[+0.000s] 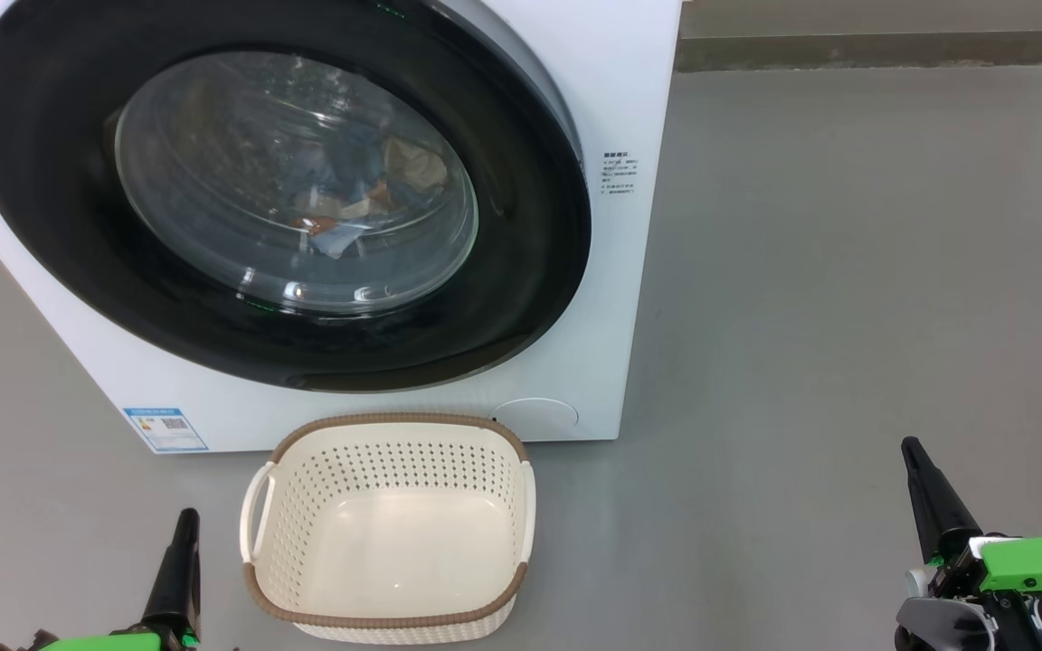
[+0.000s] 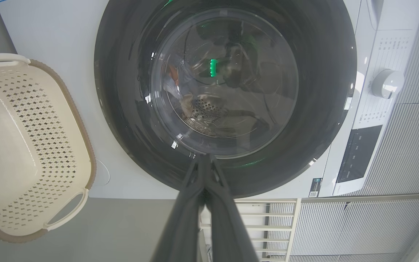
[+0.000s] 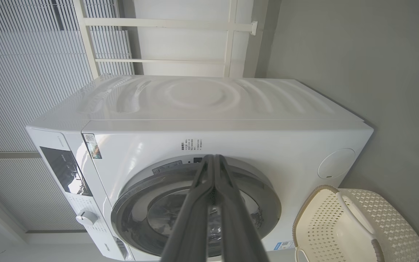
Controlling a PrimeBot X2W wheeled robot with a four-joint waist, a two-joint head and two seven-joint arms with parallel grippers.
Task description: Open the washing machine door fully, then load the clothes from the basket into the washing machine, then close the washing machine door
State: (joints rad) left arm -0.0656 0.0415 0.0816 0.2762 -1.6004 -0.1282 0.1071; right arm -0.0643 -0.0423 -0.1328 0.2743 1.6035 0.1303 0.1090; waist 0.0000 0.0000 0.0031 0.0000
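Glare on the glass bowl of the washing machine door [image 1: 530, 271] blurs what lies behind it. I can pick out the clothes [image 1: 345, 203] only as a crumpled heap of blue with a beige patch and orange specks, low inside the drum. The head view cuts off the top of the washing machine [image 1: 629, 136], and the frame's lower edge cuts off both arms.

The door is a wide glossy black ring around clear bulging glass, and it sits shut against the white front. A blue label [image 1: 165, 429] marks one lower corner of the machine and a round flap [image 1: 535, 414] the other.

The basket [image 1: 392, 420], cream with a brown woven rim, stands on the grey floor [image 1: 847, 271] touching or just short of the machine's base, under the door, and is empty. The left end effector [image 1: 184, 529] is just beside the basket with its fingers pressed together around nothing. The right end effector [image 1: 914, 457], well off to the machine's other side, is also closed and empty.
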